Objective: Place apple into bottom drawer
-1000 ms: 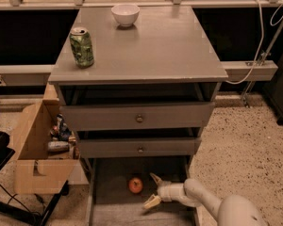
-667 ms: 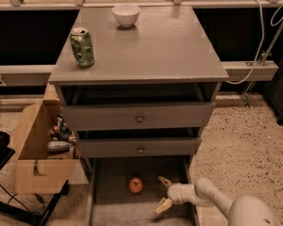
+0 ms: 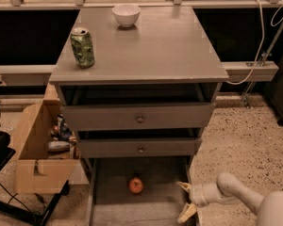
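We see a grey cabinet (image 3: 139,55) with three drawers; the two upper drawers (image 3: 139,117) stand slightly open and their insides are dark to us. The bottom drawer (image 3: 111,197) is pulled well out, and on its flat floor, near the back and about the middle, lies the apple (image 3: 136,185), on its own. Left of the cabinet sits an open cardboard box (image 3: 30,175) holding a jumble of small packets we cannot tell apart. The gripper (image 3: 184,201) is low at the drawer's right wall, its two fingers spread wide and holding nothing, well apart from the apple. On the cabinet top stand a white bowl (image 3: 126,14) and a green can (image 3: 82,47)
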{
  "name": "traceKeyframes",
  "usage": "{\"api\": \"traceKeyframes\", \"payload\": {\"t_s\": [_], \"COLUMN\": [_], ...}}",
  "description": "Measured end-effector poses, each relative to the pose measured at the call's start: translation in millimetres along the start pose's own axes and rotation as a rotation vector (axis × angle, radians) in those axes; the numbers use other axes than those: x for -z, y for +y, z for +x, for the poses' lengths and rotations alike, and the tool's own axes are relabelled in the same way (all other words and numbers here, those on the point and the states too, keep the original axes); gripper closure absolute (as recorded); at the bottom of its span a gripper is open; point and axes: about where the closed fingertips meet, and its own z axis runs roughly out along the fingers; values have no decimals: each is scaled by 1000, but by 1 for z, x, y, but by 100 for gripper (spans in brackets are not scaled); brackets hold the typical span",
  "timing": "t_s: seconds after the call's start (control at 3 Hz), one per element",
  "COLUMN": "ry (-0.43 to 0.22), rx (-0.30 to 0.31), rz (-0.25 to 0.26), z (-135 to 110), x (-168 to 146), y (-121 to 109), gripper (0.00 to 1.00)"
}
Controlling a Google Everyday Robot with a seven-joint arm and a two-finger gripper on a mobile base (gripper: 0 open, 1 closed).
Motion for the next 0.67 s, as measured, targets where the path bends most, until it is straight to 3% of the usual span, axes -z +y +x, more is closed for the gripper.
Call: {"api": "traceKeyframes", "payload": {"t_s": [0.33,0.67], "ry": [42,2], "rx": [39,74], "rz": [64,246], "z": [-25,-86], "x": [67,142], "y": [18,35], "gripper": [0,0]}}
